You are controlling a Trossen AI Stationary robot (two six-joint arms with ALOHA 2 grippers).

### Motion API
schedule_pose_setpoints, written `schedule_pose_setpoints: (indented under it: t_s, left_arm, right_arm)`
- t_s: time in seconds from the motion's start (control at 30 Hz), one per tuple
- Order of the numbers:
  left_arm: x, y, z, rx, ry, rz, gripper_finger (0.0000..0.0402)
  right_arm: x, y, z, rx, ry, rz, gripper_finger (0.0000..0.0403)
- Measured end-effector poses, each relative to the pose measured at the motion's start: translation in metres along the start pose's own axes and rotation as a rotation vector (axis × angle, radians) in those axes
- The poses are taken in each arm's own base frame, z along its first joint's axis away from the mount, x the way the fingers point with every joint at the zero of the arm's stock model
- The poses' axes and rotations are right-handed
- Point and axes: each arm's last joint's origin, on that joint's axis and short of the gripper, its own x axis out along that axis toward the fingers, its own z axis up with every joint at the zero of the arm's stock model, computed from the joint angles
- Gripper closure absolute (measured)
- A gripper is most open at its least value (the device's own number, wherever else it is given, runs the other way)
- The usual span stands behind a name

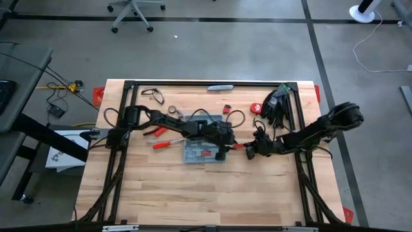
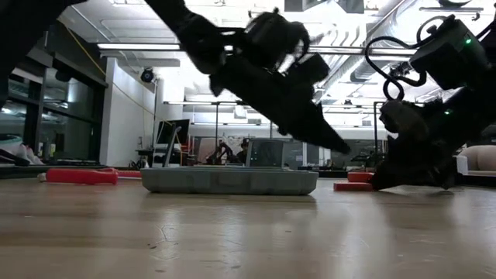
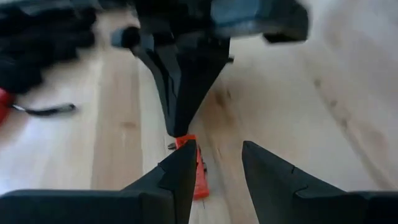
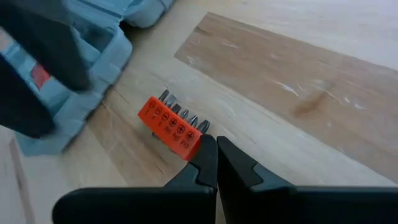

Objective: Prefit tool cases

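Note:
The blue-grey tool case lies open and flat on the table's middle, also seen in the low view. Just to its right an orange bit holder with several bits lies flat on the wood. My right gripper is shut, its tips at the holder's end. My left gripper hangs open over the case's right edge, slanting down toward the holder. In the low view its fingertips are clear of the table. My right gripper has its shut fingertips against the bit holder's end, on the side away from the case. The fingers slant down from the table's right. The holder lies flat on the table.
Two red-handled tools lie left of the case under my left arm. A slim grey bar lies at the far edge, with a black bundle and a red round piece at the far right. Bare wood spreads toward the near edge.

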Motion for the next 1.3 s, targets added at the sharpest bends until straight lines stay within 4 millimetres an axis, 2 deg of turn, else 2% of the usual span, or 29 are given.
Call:
schedule_pose_setpoints:
  t_s: [0.2, 0.47, 0.63, 0.83, 1.03, 1.13, 1.3]
  left_arm:
    - [0.019, 0.012, -0.003, -0.019, 0.118, -0.021, 0.0250]
    - [0.019, 0.023, -0.001, -0.093, 0.127, -0.003, 0.0179]
    - [0.023, 0.021, -0.004, -0.135, 0.129, -0.005, 0.0160]
    - [0.036, 0.012, -0.015, -0.160, 0.147, -0.009, 0.0158]
    - [0.037, 0.007, -0.015, -0.160, 0.171, 0.104, 0.0161]
    - [0.037, 0.006, -0.015, -0.159, 0.173, 0.117, 0.0178]
    - [0.043, 0.008, -0.022, -0.205, 0.176, 0.053, 0.0229]
  right_arm:
    - [0.003, 0.005, 0.002, -0.054, -0.019, -0.015, 0.0403]
    - [0.002, 0.004, 0.002, -0.071, -0.017, -0.030, 0.0403]
    - [0.002, 0.003, 0.002, -0.087, -0.022, -0.035, 0.0403]
    - [0.002, 0.002, 0.003, -0.090, -0.031, -0.048, 0.0403]
    - [0.001, 0.002, 0.003, -0.091, -0.031, -0.049, 0.0403]
    - [0.001, 0.002, 0.003, -0.091, -0.031, -0.049, 0.0403]
    - [0.001, 0.002, 0.003, -0.090, -0.031, -0.049, 0.0403]
